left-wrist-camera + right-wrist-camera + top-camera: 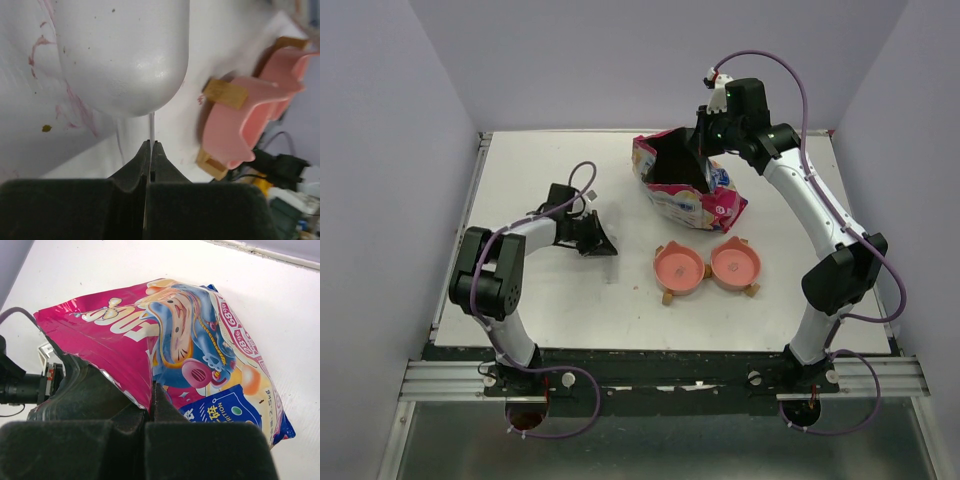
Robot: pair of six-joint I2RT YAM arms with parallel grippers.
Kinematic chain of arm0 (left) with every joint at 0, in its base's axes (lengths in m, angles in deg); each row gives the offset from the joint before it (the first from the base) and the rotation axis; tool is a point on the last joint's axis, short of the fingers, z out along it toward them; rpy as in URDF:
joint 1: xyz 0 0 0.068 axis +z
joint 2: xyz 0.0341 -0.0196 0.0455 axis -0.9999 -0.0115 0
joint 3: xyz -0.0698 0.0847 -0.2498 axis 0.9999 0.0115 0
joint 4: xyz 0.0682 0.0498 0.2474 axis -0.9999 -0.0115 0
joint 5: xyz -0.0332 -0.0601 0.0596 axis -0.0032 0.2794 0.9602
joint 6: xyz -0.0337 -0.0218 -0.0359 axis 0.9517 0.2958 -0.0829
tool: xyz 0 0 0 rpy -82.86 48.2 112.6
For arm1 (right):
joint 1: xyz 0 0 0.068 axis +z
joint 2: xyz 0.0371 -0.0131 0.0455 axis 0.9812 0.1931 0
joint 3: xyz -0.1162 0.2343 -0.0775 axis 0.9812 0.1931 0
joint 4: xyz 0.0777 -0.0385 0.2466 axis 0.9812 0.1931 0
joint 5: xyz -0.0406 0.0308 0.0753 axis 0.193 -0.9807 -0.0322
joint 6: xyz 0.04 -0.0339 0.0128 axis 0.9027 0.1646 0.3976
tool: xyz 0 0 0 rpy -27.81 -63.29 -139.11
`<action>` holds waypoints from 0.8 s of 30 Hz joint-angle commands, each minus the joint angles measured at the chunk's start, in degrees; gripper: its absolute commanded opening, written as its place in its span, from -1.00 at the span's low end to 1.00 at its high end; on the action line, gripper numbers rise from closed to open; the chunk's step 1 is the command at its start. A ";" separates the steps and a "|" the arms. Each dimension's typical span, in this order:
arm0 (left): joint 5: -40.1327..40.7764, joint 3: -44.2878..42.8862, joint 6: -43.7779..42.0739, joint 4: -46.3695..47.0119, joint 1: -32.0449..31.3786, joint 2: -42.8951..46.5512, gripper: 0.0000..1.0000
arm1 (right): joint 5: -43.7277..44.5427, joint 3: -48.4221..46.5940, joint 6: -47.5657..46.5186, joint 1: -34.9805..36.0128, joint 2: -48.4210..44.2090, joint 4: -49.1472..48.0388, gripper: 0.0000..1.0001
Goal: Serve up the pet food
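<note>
your right pincer (151, 396), clamped on the bag (200, 350) rim, is the nearer arm; kibble not seen, prob. inside below it. bowls (680, 270) lie twd the bases. left pincer (604, 243) pressed together, holding the scoop's thin handle.

The top camera looks down from above and behind the arm bases, far enough to hold the whole white surface (570, 310). The left wrist camera sits low and close, rolled sideways, facing over the left pincer (151, 145) toward the twin salmon-pink cat-eared bowls (240, 125), which the top view also shows. The right wrist camera looks from near, past the right pincer (151, 395), onto the pink printed foil bag (180, 340), also in the top view.
</note>
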 commanded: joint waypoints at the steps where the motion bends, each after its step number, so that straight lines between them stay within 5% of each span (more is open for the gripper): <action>1: -24.50 7.06 17.59 32.09 4.61 -1.93 -1.00 | -3.78 -2.75 1.80 0.36 -2.28 -1.09 -0.99; 4: -30.31 9.00 26.99 46.50 5.85 -5.46 -1.00 | -3.78 -2.49 1.80 0.36 -2.45 -0.92 -0.99; 10: -32.87 7.16 31.51 49.80 7.17 -12.05 -1.00 | -3.42 -2.04 1.80 0.36 -2.54 -0.74 -0.99; 15: -28.74 2.33 16.41 26.80 8.57 -12.58 -1.00 | -3.42 -2.48 1.89 0.36 -2.28 -0.83 -0.99; 24: -26.98 -1.81 4.78 10.17 10.86 -14.78 -0.77 | -3.60 -2.05 1.71 0.36 -2.10 -0.92 -0.99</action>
